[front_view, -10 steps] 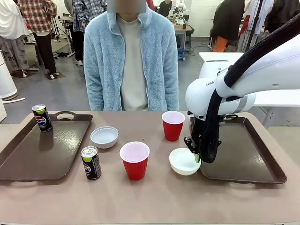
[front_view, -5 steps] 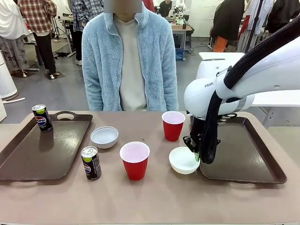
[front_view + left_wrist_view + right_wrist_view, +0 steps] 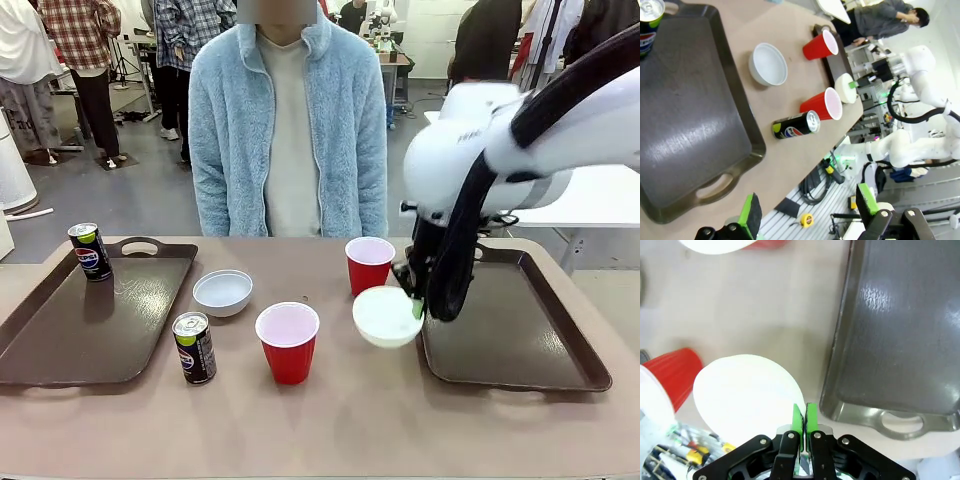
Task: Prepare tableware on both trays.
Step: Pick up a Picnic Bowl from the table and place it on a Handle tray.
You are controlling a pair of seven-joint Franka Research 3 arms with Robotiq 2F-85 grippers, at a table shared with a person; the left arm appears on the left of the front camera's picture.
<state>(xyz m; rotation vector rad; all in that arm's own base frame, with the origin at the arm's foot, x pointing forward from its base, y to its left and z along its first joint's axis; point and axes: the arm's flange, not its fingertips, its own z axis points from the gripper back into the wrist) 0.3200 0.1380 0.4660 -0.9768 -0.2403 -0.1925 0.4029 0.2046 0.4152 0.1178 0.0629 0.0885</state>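
Right end effector point(image 3: 416, 308) clenched on the rim of a small white bowl point(image 3: 383, 316), which hangs to its left, clear of the tabletop point(image 3: 330, 420); tray point(image 3: 520, 345) lies just to its right. Bowl likely light, rigid, slick: rim pinch could slip.

Front camera faces across the table point(image 3: 340, 430) from the robot's edge to a person point(image 3: 290, 130) at the far edge. Left wrist camera looks down, tilted, over the left tray point(image 3: 685, 125). Right wrist camera hangs close above the rim of the right tray point(image 3: 900, 330). All three share one white bowl point(image 3: 385, 318).
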